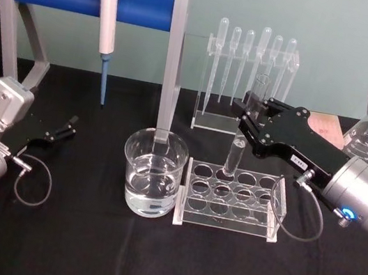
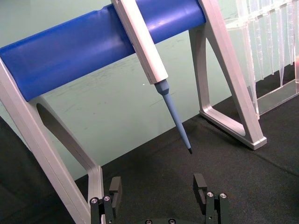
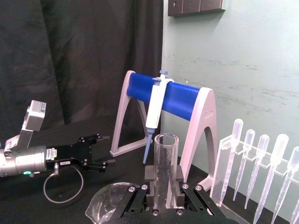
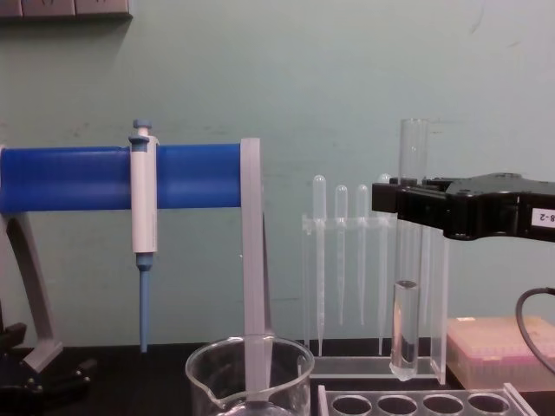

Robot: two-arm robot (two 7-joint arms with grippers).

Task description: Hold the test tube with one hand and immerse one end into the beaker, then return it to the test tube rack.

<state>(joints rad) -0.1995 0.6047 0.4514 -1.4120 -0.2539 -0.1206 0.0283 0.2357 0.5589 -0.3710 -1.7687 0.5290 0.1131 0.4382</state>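
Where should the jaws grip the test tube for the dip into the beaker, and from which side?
In the upper third, below the rim, from the robot's right, as the right gripper has it. The test tube stands upright and long, so a high grip leaves its lower length free to enter the beaker on its left. The left gripper sits idle, far left.

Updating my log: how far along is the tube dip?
Done: the right end effector grips the tube. In hand: the tube hangs upright above the rack, not over the beaker. Remaining: seating it in the rack; whether it was dipped, I cannot tell. The left end effector sits parked, open.
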